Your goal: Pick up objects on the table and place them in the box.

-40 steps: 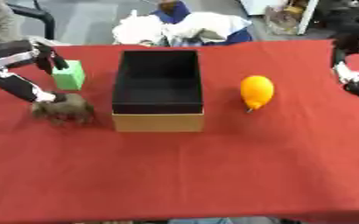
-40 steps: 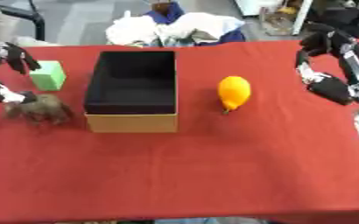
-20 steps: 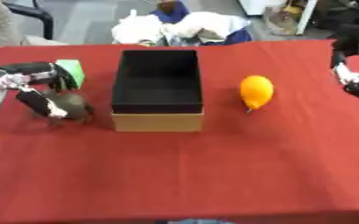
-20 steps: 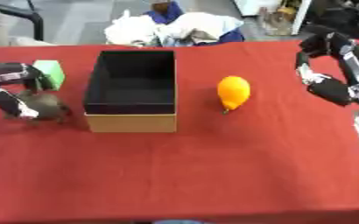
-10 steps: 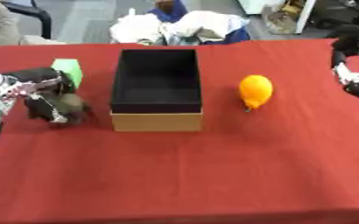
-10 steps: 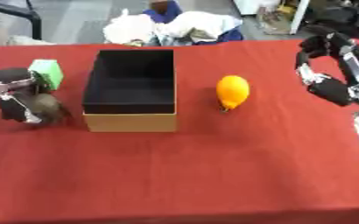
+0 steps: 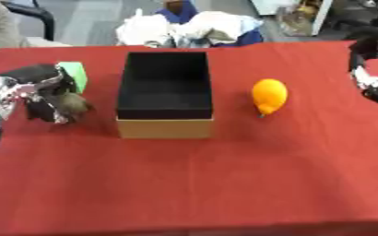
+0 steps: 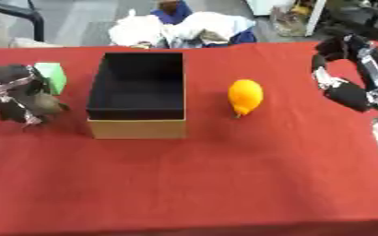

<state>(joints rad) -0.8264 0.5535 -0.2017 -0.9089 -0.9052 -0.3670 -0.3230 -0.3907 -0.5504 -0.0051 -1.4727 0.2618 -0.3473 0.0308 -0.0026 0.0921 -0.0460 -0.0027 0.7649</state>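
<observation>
An open cardboard box with a black inside stands on the red table, left of centre. To its right lies an orange, pear-shaped fruit. At the box's left sits a small brown furry thing, and behind it a green block. My left hand is down over the brown thing with its fingers curled round it. My right hand hangs at the far right above the table, fingers curled, holding nothing.
Behind the table's far edge lies a heap of white and blue cloth. A dark chair stands at the back left. The red tabletop stretches toward me in front of the box.
My left hand has dropped onto the brown furry thing and curled round it. The right hand, the box and the orange fruit have stayed put.
</observation>
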